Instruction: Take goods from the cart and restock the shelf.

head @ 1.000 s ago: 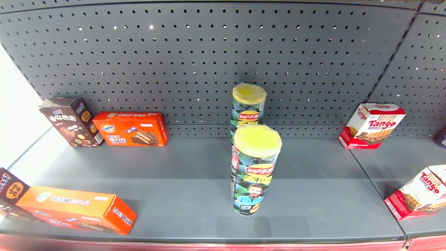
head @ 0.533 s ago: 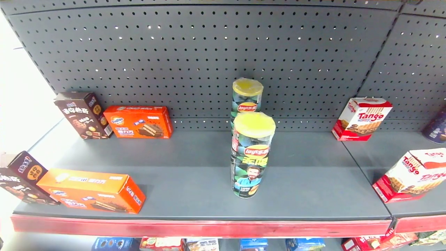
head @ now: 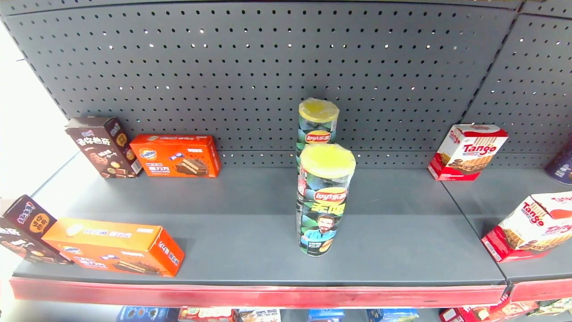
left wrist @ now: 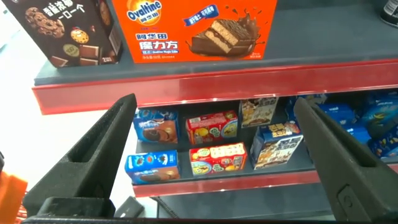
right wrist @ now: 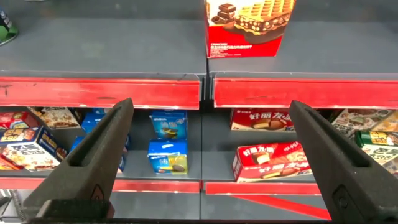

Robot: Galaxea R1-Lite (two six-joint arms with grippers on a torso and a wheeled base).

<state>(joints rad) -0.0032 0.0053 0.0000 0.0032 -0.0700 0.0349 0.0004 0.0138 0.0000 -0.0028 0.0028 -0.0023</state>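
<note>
At the left end of the shelf [head: 250,241], near its front edge, a dark brown cookie box [head: 24,230] stands upright. A front orange box [head: 118,246] stands on its long side just beside it. Behind them, against the perforated back panel [head: 268,67], a second brown box [head: 102,146] stands upright. A rear orange box [head: 176,155] stands on its long side right next to it.

The left gripper [left wrist: 214,102] is released: its two black fingers are spread wide and nothing is between them. It is in front of the red edge strip [left wrist: 186,93] of the shelf, lower than the brown and orange boxes. Past it, a lower shelf carries small blue and red packs [left wrist: 214,146].

In the middle of the shelf two cans with yellow lids stand upright, one behind the other. The front chips can [head: 324,201] is about halfway in depth. The rear chips can [head: 317,125] is at the back panel, partly covered by the front one.

More to the right, a rear wafer box [head: 467,152], red and white, stands at the back. A front wafer box [head: 525,228] stands upright near the front edge. A dark blue round thing [head: 561,167], perhaps a can, is cut by the picture edge.

The right gripper [right wrist: 211,104] is also released, fingers wide apart and empty. It is before the red strip, lower than the front wafer box. Beyond it are red boxes [right wrist: 270,162] and blue cartons [right wrist: 166,146] on the lower shelf.
</note>
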